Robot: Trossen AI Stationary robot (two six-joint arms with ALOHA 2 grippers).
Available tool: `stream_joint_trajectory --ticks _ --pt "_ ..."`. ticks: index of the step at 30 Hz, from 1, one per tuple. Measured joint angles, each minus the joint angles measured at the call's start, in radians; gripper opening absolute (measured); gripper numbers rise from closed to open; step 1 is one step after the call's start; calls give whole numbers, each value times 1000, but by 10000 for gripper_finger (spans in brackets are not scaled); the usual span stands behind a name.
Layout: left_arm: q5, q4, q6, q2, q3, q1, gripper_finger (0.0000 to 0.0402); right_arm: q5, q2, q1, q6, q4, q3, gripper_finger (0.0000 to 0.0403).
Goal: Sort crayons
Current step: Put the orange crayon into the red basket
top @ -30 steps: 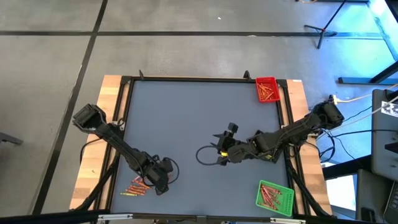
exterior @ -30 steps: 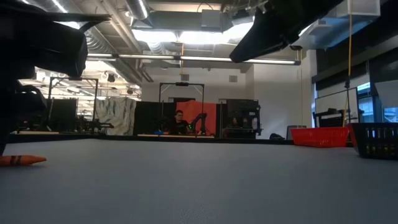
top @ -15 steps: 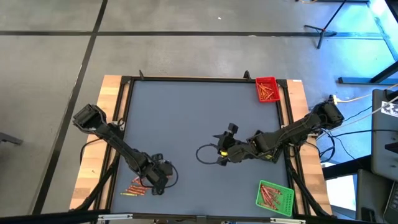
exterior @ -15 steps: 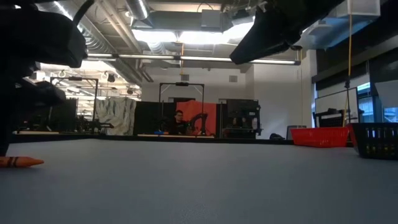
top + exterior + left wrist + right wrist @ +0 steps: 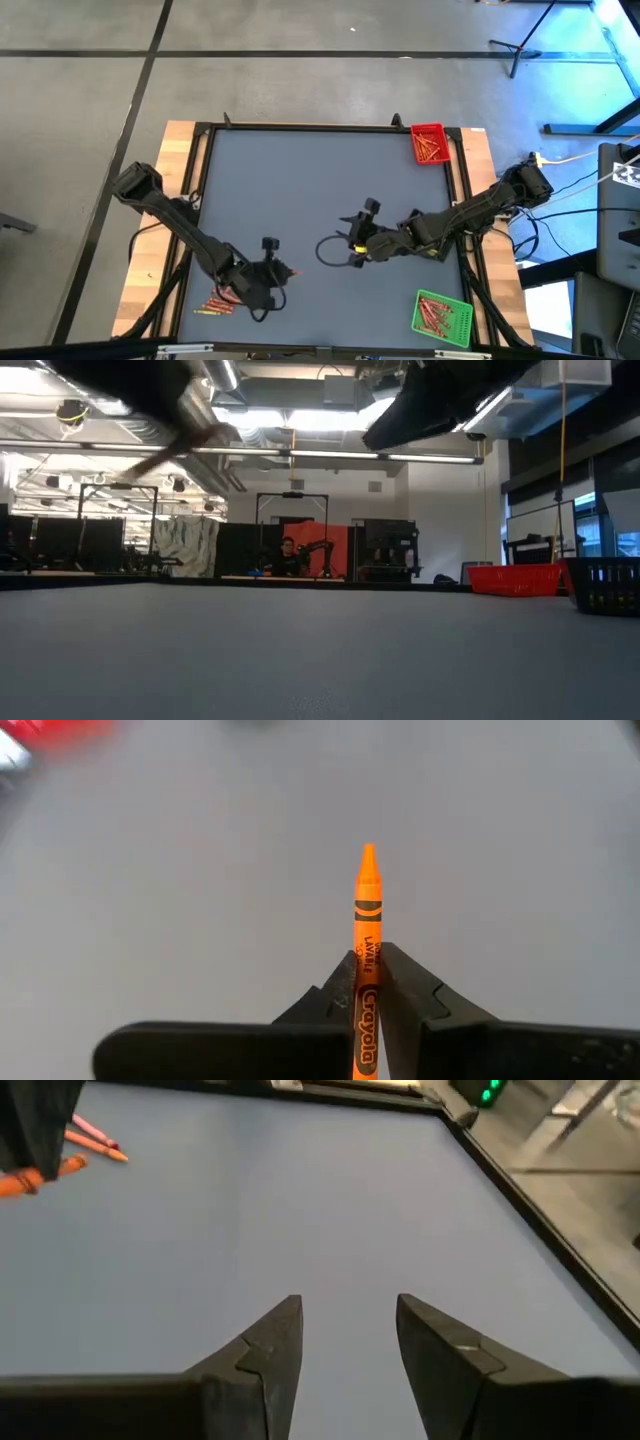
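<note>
An orange crayon (image 5: 367, 910) sticks out ahead of my left gripper (image 5: 372, 978), which is shut on it above the table's near left part (image 5: 278, 272). Behind that gripper, a small heap of red, orange and yellow crayons (image 5: 214, 300) lies flat on the grey mat near the left edge. The right wrist view shows two of them (image 5: 96, 1138) and the held crayon (image 5: 22, 1181). My right gripper (image 5: 345, 1342) hangs open over the middle right of the table (image 5: 352, 240), with nothing between its fingers. My left gripper pinches the orange crayon's paper-wrapped middle (image 5: 366, 982) between its two fingers (image 5: 340, 988). The crayon lies along the fingers, its pointed tip (image 5: 368, 855) ahead of them. The fingers slant downward, and the crayon is lifted clear of the mat.
A red tray (image 5: 428, 143) with crayons stands at the far right corner, and a green tray (image 5: 441, 315) with crayons at the near right. The low view shows a black tray (image 5: 606, 586) beside the red one (image 5: 515, 579). A black cable loop (image 5: 332, 250) lies by my right gripper.
My left gripper has taken an orange crayon off the mat beside the heap. It has risen with it, moved a little toward the table's right edge, and tilted up from pointing nearly straight down. The crayon that lay at the left in the low view is gone.
</note>
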Motion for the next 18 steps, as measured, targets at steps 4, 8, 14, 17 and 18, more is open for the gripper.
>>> stream_joint_trajectory --ticks 4,8,14,17,18 --pt "-193 200 191 -22 6 -10 10 3 0 30 -83 100 0 160" --pt "-210 372 349 -21 5 -2 10 0 0 79 -208 218 0 160" --pt "-138 608 533 -22 -14 22 11 -104 24 95 -322 411 -42 160" --pt "-96 757 620 -22 -50 37 11 -213 37 84 -324 482 -49 160" --pt "-81 809 646 -22 -62 46 11 -251 48 80 -322 513 -49 160"
